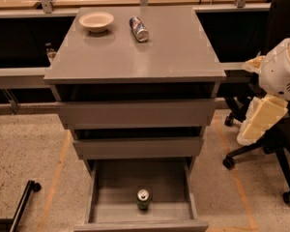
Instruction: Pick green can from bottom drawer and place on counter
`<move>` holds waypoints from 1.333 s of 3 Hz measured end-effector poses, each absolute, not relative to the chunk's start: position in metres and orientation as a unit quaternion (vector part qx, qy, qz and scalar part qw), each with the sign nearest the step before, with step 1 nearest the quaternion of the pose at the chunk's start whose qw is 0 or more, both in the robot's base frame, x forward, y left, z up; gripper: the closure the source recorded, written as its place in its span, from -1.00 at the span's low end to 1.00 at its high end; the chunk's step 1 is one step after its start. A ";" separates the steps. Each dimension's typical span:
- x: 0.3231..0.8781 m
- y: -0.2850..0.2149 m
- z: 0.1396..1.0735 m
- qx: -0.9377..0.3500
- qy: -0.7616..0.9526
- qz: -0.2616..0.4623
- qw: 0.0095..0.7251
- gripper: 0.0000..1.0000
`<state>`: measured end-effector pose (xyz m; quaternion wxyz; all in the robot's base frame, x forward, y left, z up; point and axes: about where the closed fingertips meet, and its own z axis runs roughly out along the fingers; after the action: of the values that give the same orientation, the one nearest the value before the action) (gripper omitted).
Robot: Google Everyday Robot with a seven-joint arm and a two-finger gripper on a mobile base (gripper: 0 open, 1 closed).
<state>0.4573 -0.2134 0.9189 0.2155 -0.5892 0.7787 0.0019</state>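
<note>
The green can [143,199] stands upright on the grey floor of the bottom drawer [102,192], near its front edge. The bottom drawer is pulled wide open; the two shallower drawers above it stick out a little. The counter [159,52] is the grey top of the cabinet. My gripper [257,125] hangs at the right edge of the view on the white and cream arm. It is beside the cabinet a little above counter height, well above and to the right of the green can, and touches nothing.
A cream bowl [96,21] and a blue-and-silver can [138,29] lying on its side sit at the back of the counter. A black office chair [273,151] stands right of the cabinet behind my arm. A black wheeled bar [20,206] lies at lower left.
</note>
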 end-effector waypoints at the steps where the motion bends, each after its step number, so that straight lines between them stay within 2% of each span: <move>1: 0.457 -0.213 0.919 -0.589 0.779 0.002 0.215 -1.00; 2: 0.453 -0.194 0.899 -0.588 0.772 0.037 0.238 -1.00; 3: 0.451 -0.144 0.838 -0.586 0.750 0.109 0.288 -1.00; 4: 0.456 -0.116 0.800 -0.586 0.735 0.144 0.308 -1.00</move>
<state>0.4559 -0.1159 0.7996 0.3082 -0.5864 0.7352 0.1438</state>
